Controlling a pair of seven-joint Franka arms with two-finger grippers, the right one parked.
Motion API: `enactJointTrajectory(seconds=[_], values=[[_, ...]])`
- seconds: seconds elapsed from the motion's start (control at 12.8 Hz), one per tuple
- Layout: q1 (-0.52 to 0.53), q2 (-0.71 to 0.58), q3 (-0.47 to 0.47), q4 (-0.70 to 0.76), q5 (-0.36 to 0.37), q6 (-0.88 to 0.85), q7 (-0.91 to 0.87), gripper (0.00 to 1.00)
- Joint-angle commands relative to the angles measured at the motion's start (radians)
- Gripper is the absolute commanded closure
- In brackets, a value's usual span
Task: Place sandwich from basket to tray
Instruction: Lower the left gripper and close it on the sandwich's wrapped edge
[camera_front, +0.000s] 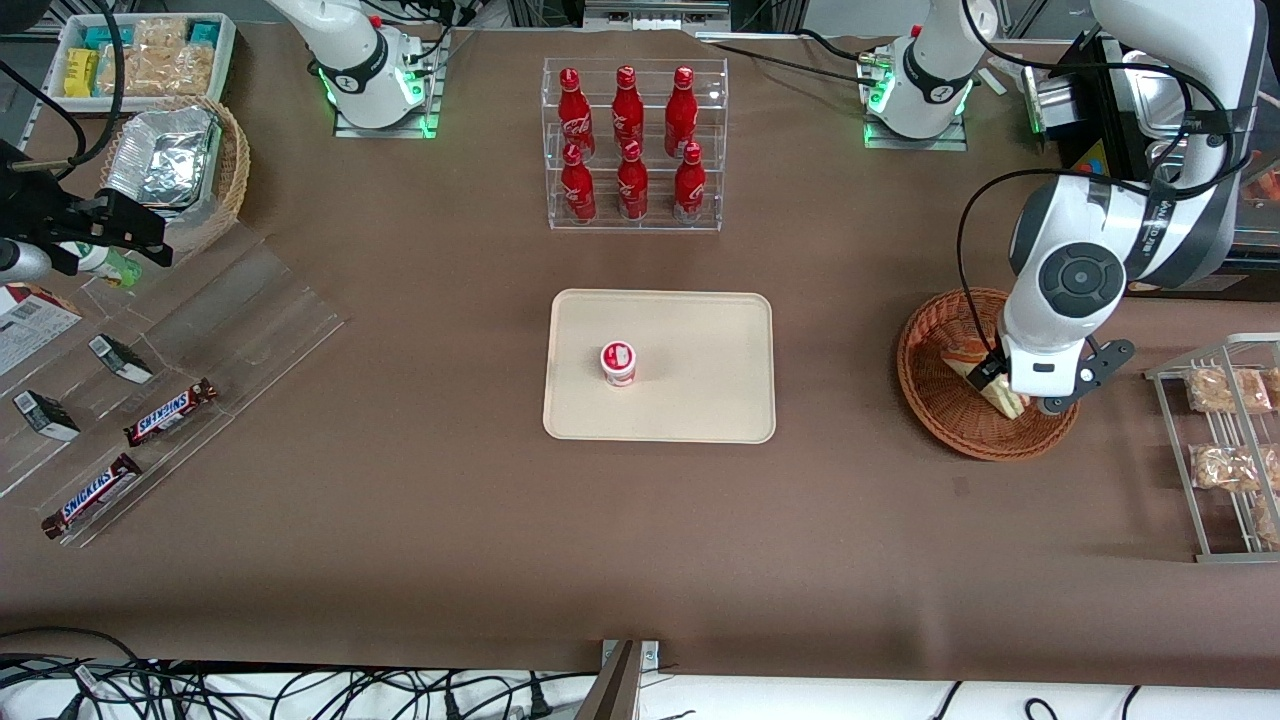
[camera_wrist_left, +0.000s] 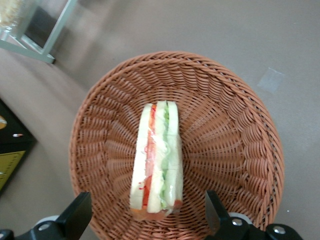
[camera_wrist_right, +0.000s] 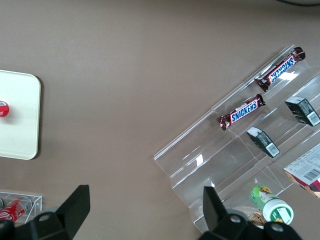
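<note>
The sandwich (camera_wrist_left: 157, 157) is a wrapped wedge of pale bread with green and red filling, lying in the reddish-brown wicker basket (camera_wrist_left: 235, 130). In the front view the sandwich (camera_front: 985, 383) shows partly under the working arm, inside the basket (camera_front: 930, 395). My gripper (camera_wrist_left: 147, 220) hangs open above the basket, its two black fingers standing wide on either side of the sandwich's broad end without touching it. In the front view the gripper (camera_front: 1012, 392) is over the basket. The cream tray (camera_front: 700, 400) lies mid-table, toward the parked arm from the basket.
A small red-and-white cup (camera_front: 618, 363) stands on the tray. A clear rack of red bottles (camera_front: 633, 145) is farther from the camera than the tray. A metal rack of bagged snacks (camera_front: 1225, 445) sits beside the basket at the working arm's end.
</note>
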Motion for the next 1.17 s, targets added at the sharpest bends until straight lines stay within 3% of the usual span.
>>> enactJointTrajectory(seconds=[0.0, 0.31, 0.63, 1.09], values=[[0.017, -0.096, -0.005, -0.149, 0.036, 0.113, -0.03, 0.0], [0.022, -0.114, -0.003, -0.246, 0.054, 0.22, -0.036, 0.0], [0.055, -0.118, -0.006, -0.272, 0.209, 0.28, -0.179, 0.0], [0.06, -0.09, -0.008, -0.292, 0.209, 0.36, -0.197, 0.0]])
